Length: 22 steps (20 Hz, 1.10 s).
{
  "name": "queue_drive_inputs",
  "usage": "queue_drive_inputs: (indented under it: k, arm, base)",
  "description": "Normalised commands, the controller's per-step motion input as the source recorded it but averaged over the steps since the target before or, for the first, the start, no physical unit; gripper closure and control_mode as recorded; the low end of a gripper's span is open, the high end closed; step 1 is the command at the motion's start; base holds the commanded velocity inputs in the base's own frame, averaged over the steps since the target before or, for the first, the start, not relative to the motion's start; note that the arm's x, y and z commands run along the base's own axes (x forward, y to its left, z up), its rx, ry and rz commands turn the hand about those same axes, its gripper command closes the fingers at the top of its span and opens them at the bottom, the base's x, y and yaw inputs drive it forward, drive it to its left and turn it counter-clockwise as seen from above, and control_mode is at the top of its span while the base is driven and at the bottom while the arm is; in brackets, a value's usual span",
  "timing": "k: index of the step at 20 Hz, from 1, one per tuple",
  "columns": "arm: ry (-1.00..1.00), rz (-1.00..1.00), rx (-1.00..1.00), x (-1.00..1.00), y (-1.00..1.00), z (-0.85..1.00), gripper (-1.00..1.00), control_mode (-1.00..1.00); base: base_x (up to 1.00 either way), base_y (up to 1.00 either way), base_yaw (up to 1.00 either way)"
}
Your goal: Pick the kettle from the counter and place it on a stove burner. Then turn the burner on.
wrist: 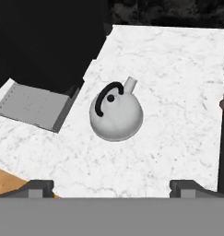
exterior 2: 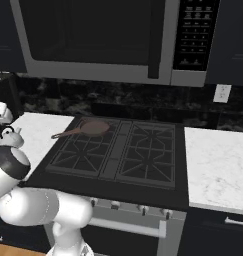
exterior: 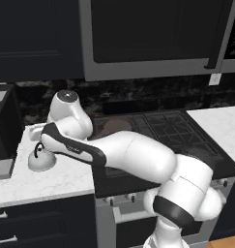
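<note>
- Hand view: gripper [wrist: 111,186] nearest the lens, its two dark fingertips [wrist: 37,188] spread wide at the bottom edge, nothing between them, hanging above the counter [wrist: 178,83].
- Kettle [wrist: 116,112] sits upright on the white marble counter, beyond the fingertips and roughly centred between them, no contact. Black arched handle [wrist: 105,96] over the top, short spout [wrist: 130,83] pointing to the far side.
- Dark appliance with a grey flat base [wrist: 32,106] stands on the counter just left of the kettle, apart from it.
- Left base view: kettle [exterior: 41,159] on the left counter section [exterior: 46,181], near its front half; the arm [exterior: 124,152] reaches left across the cooktop, its wrist above the kettle.
- Right base view: kettle [exterior 2: 9,138] at the far left edge on the counter, left of the black gas cooktop [exterior 2: 120,150].
- Brown long-handled frying pan [exterior 2: 88,129] sits on the far-left stove burner [exterior 2: 95,131], handle pointing left and near.
- Near-left grate [exterior 2: 79,156] and both right grates [exterior 2: 148,155] bare.
- Microwave [exterior 2: 108,37] hangs above the cooktop; wall outlet [exterior 2: 222,93] on the backsplash to the right.
</note>
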Motion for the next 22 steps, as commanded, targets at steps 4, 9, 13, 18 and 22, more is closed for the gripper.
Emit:
queue_drive_inputs:
  k: [4,9,13,18,22]
  arm:
    - [0.07,0.0,0.0,0.02,0.23,-0.09,-1.0,-1.0]
    - [0.09,0.0,0.0,0.1,0.0,-0.3,-1.0,-1.0]
    - [0.09,0.0,0.0,0.14,0.0,-0.44,-1.0,-1.0]
    - [0.03,-0.01,-0.01,0.24,0.1,-0.13,-1.0,-1.0]
    - [0.0,-0.02,-0.02,0.28,0.23,-0.15,-1.0,-1.0]
  base:
    - [0.0,0.0,0.0]
    - [0.0,0.0,0.0]
    - [0.0,0.0,0.0]
    - [0.0,0.0,0.0]
    - [0.0,0.0,0.0]
